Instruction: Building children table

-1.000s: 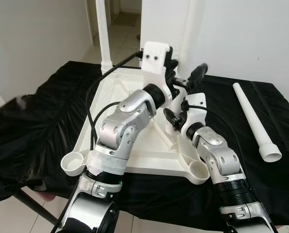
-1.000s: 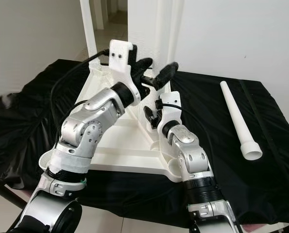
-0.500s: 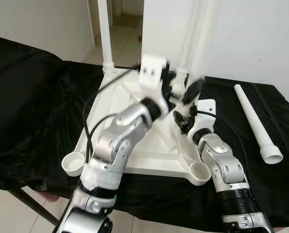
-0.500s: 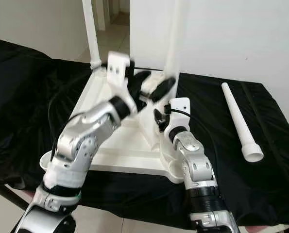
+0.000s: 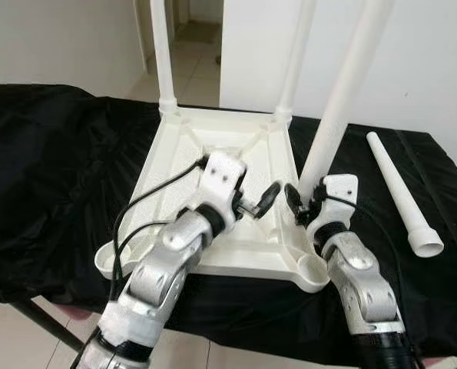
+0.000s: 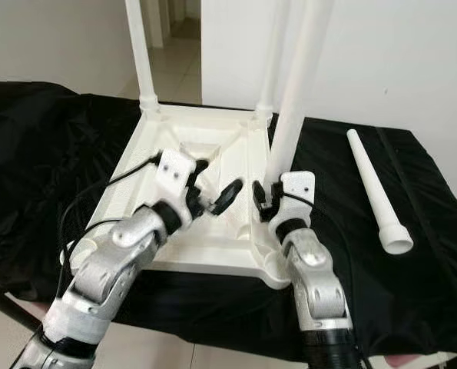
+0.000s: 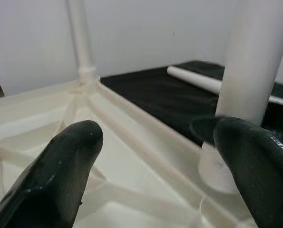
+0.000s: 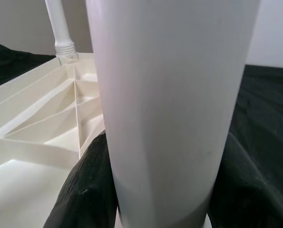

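Observation:
The white tabletop (image 5: 213,138) lies upside down on the black cloth. Upright legs stand in its far-left corner (image 5: 164,54) and far-right corner (image 5: 293,69). A third white leg (image 5: 343,100) leans to the right, its lower end by the tabletop's right rim. My right gripper (image 5: 303,201) is shut on that leg near its base, and its black fingers (image 8: 79,190) hug both sides of the tube (image 8: 165,95). My left gripper (image 5: 255,206) hovers open over the underside ribs just left of the leg, its fingers (image 7: 70,161) wide apart around nothing.
A fourth leg (image 5: 397,188) lies loose on the cloth (image 5: 59,169) to the right, flared end toward me. Empty round sockets sit at the near-left corner (image 5: 109,257) and near-right corner (image 5: 314,270). A white wall and a doorway stand behind the table.
My left gripper has come down and toward me, from near the far-right corner to the tabletop's right rim. The third leg now leans right.

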